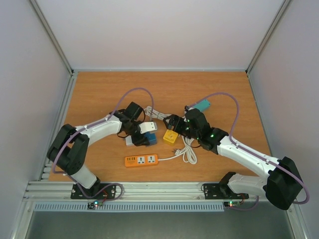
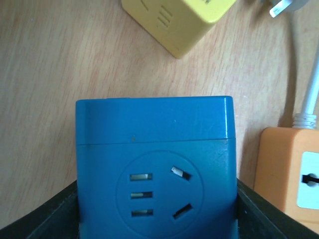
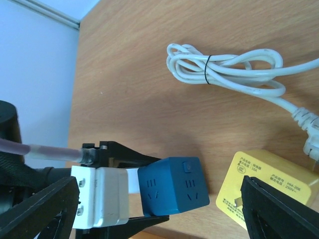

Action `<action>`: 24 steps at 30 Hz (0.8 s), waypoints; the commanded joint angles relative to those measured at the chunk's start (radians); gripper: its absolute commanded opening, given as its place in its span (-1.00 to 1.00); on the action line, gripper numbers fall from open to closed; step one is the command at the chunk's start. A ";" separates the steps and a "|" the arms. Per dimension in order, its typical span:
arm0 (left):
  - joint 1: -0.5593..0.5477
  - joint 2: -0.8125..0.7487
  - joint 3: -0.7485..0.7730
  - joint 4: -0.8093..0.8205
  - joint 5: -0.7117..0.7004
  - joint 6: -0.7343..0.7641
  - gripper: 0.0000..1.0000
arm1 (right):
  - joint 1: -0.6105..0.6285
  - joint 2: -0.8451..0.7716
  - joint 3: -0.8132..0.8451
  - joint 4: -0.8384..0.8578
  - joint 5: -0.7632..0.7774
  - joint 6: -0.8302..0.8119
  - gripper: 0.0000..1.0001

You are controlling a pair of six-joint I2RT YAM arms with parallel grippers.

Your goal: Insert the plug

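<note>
Left end effector (image 1: pixel 145 135) clamps the blue plastic cube socket (image 2: pixel 154 164) by its sides on the wooden desk (image 1: pixel 99 99), likely to steady it; right end effector (image 1: pixel 173 125) hangs wide open and empty over the yellow plastic cube adapter (image 3: pixel 269 189), with the white plug (image 3: pixel 313 140) lying unheld just beside.

Between left gripper (image 2: pixel 157 216) fingers: blue socket cube (image 2: pixel 154 149); yellow cube (image 2: pixel 179 20) beyond, orange power strip (image 2: pixel 286 172) at right.
</note>
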State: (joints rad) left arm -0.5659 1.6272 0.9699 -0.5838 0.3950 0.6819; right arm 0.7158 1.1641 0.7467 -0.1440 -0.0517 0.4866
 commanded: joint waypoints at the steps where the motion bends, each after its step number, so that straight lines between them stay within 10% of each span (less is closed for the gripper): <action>1: -0.007 -0.092 -0.001 0.038 0.033 -0.033 -0.55 | -0.010 -0.017 -0.015 0.022 -0.045 -0.019 0.83; 14: -0.007 -0.366 0.064 -0.084 0.216 -0.118 -0.57 | -0.009 -0.038 -0.037 0.238 -0.453 0.044 0.97; 24: -0.007 -0.420 0.052 -0.109 0.238 -0.106 -0.57 | 0.050 0.049 -0.011 0.229 -0.425 0.042 0.97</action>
State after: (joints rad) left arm -0.5694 1.2541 1.0130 -0.6979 0.5816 0.5877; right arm 0.7410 1.1721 0.7166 0.0860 -0.4725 0.5232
